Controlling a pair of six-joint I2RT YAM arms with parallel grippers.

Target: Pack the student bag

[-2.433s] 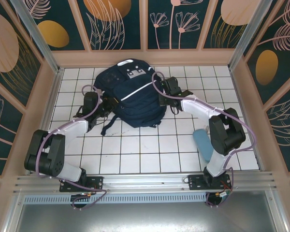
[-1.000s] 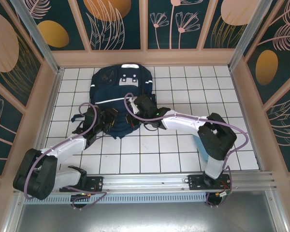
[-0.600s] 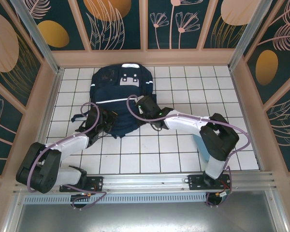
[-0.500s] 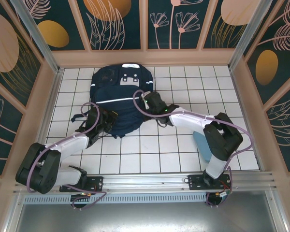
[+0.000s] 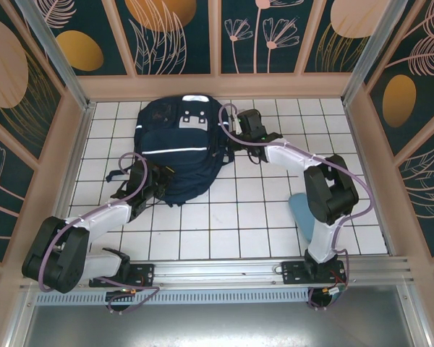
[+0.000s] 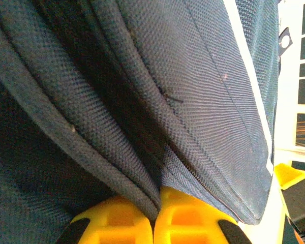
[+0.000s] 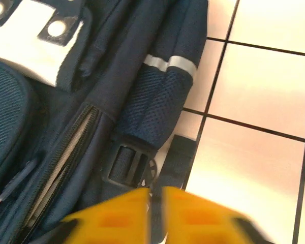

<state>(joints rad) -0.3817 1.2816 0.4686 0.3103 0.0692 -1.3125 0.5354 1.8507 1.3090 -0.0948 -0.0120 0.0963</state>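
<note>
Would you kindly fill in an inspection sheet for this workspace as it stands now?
Surface: white tiled table, dark grout lines.
Job's things: student bag lying at the far left, main zipper looks partly open.
Clutter: light blue object beside the right arm, partly hidden.
Grippers: left gripper shut on a fold of the bag; right gripper at the bag's side buckle, blurred, state unclear.
Cables: purple cables looping along both arms.
Surroundings: floral panel walls; metal rail at the near edge.

student bag [image 5: 175, 141] | dark navy, white stripe, white patch | lying flat | far left of tiled table [image 5: 224, 231]
</note>
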